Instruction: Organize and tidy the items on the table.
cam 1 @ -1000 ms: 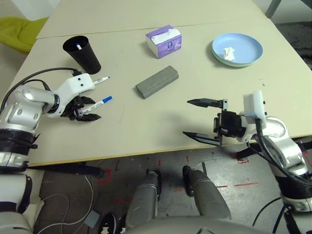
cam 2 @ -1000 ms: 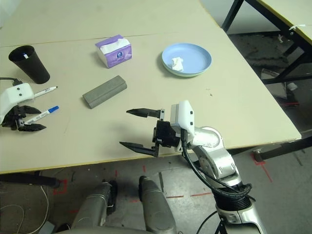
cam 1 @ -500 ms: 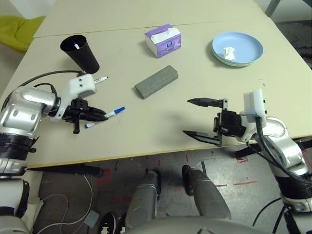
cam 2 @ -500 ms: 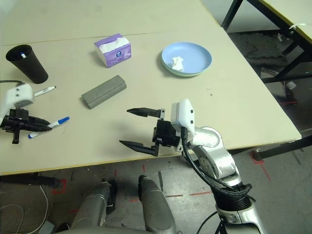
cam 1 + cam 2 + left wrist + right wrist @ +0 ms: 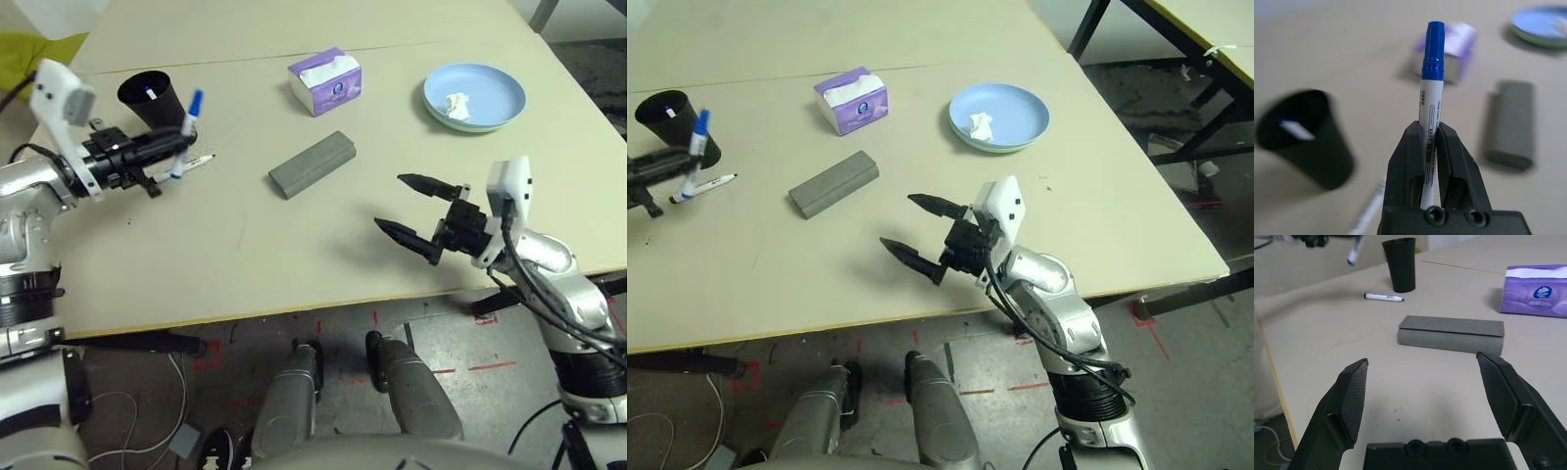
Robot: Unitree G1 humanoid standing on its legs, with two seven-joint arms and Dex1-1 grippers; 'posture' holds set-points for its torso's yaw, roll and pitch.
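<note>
The left gripper (image 5: 1429, 125) has its fingers clamped on the white-barrelled marker with the blue cap (image 5: 1433, 56), gripping the barrel so that the cap points up and the lower end is free, well off the table (image 5: 294, 259) and near the tall, tapered black cup (image 5: 1402, 267). This hold probably serves an upright drop into the cup, whose mouth is open and already takes a slim white item with a blue end (image 5: 151, 93); the likely next move is to bring the marker over the rim and lower it—a tilted entry could catch the edge. A second white marker, slim and dark at its ends (image 5: 1383, 297), lies on the table beside the cup, presumably the next to be stored. The right gripper (image 5: 389, 200) waits over the near part of the table, its fingers wide apart and empty. The long grey glasses case (image 5: 313, 164) lies closed, between the cup and the plates; behind it stands a purple-and-white tissue packet (image 5: 338, 91). The round light-blue plate (image 5: 495, 88) is stacked on a pale green plate (image 5: 480, 129), perhaps to save room, with a crumpled white tissue (image 5: 458, 106) inside. The held marker has a ribbed, glossy cap and a smooth barrel with fine dark print—rigid, and apt to pivot if gripped loosely.
</note>
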